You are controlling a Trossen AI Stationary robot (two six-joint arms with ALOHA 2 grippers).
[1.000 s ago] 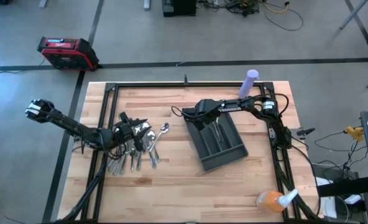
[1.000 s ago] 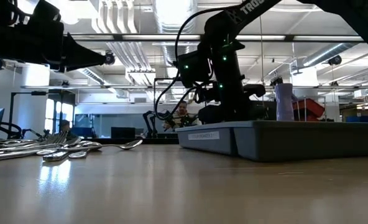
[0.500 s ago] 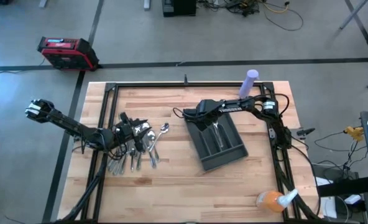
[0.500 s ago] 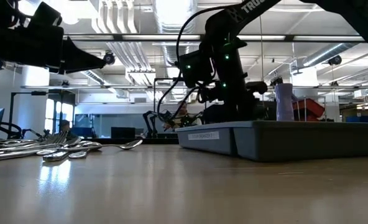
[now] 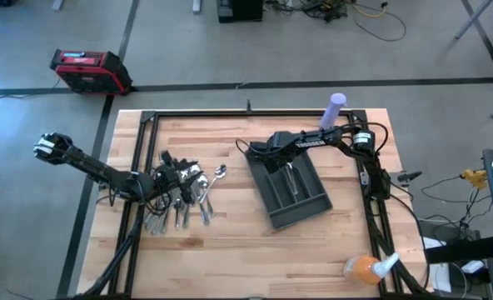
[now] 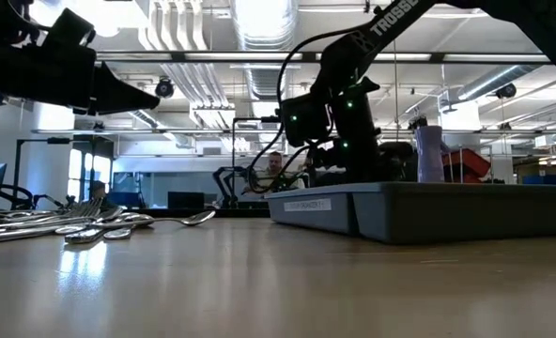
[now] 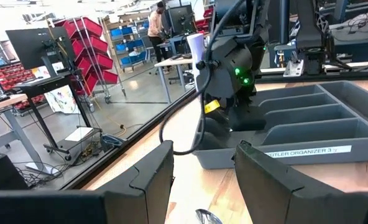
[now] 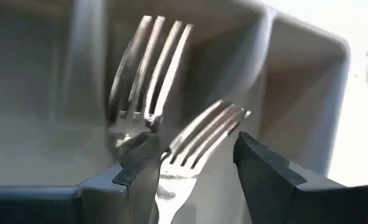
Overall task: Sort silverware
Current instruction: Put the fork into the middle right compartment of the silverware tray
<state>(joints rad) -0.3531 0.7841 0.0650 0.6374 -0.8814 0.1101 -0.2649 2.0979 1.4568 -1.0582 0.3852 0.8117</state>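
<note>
— Where's your right gripper point(image 8: 193, 165)?

— Fingers spread above two shiny metal forks point(image 8: 171, 134) in the dark grey compartmented tray point(image 5: 292, 190).

— The left gripper point(image 7: 202, 168)?

— Spread too (over the nine-o'clock pile of silverware point(image 5: 182, 193)).

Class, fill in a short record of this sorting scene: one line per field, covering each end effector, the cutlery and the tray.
left end effector: open, over the silverware pile
right end effector: open, above the tray's far end
tray: dark grey, compartmented, right of the pile
forks in tray: two visible in one compartment
loose spoon: at the pile's edge nearest the tray
</note>
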